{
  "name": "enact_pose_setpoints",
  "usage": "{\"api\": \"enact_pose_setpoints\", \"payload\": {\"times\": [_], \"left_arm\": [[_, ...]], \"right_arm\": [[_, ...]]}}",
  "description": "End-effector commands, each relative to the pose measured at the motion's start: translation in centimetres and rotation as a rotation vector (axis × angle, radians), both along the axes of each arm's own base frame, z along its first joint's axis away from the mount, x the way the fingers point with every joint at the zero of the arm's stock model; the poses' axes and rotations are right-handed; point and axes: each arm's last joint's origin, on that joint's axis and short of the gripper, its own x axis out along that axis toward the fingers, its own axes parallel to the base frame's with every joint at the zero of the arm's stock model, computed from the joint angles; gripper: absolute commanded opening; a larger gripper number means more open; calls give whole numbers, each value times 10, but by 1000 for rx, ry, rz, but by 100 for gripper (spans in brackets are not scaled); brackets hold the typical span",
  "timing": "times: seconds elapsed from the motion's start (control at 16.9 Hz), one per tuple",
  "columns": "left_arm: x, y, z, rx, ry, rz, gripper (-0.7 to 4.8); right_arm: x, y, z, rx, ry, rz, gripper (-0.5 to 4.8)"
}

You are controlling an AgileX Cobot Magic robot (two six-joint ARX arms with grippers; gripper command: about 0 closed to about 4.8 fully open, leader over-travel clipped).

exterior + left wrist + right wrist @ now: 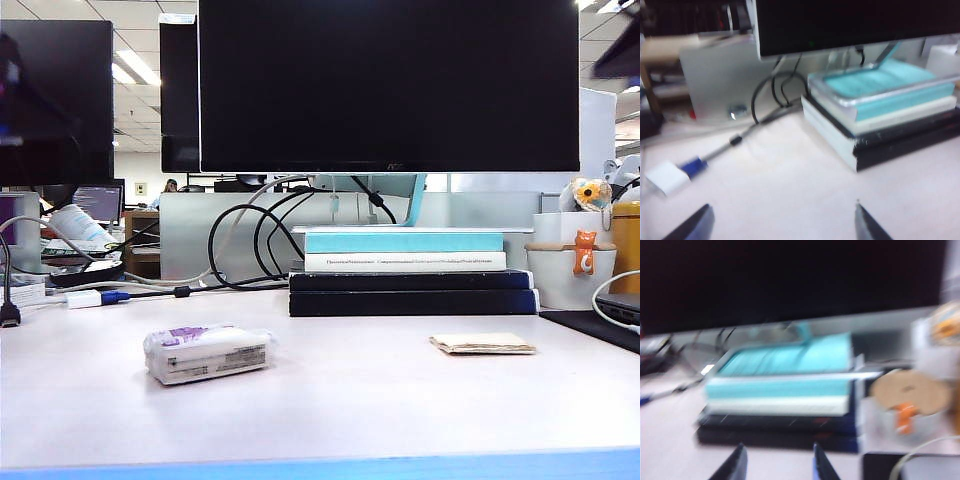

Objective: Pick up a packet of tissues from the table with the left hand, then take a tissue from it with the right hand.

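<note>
Packet of tissues point(207, 353) lying lengthwise across table point(350, 410), both grippers aloft, empty

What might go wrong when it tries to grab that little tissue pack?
The packet of tissues is soft, so it may squash or slip on the table. Neither wrist view shows it: the left gripper and right gripper, both with empty jaws apart, face the book stack. The folded tissue lying nearby might be grabbed by mistake.
</note>
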Motion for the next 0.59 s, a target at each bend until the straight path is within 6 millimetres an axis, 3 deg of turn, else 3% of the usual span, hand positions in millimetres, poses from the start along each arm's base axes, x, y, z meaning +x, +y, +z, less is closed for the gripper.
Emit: {"api": "enact_pose_setpoints", "payload": {"times": [0.06, 0.18, 0.24, 0.36, 0.41, 0.47, 0.53, 0.59], "left_arm": [[-6, 2, 4, 0, -4, 10, 361], [-12, 4, 3, 2, 6, 27, 352], [-18, 7, 0, -7, -1, 35, 304], [-31, 17, -5, -23, -16, 89, 297], [-35, 20, -7, -37, -12, 111, 297], [-39, 24, -8, -53, -5, 125, 285], [-45, 30, -8, -62, -2, 156, 274], [-51, 34, -7, -63, -13, 185, 274]], "right_arm": [[-10, -3, -2, -22, -58, -44, 165], [-18, -5, -4, -16, -83, -46, 165], [-22, -7, -5, -12, -86, -81, 165], [-31, -10, -6, -6, -84, -116, 152], [-33, -10, -6, -8, -84, -116, 128], [-35, -10, -6, -8, -89, -116, 38], [-38, -11, -8, -4, -124, -117, -6], [-42, -12, -13, 3, -155, -118, -6]]}}
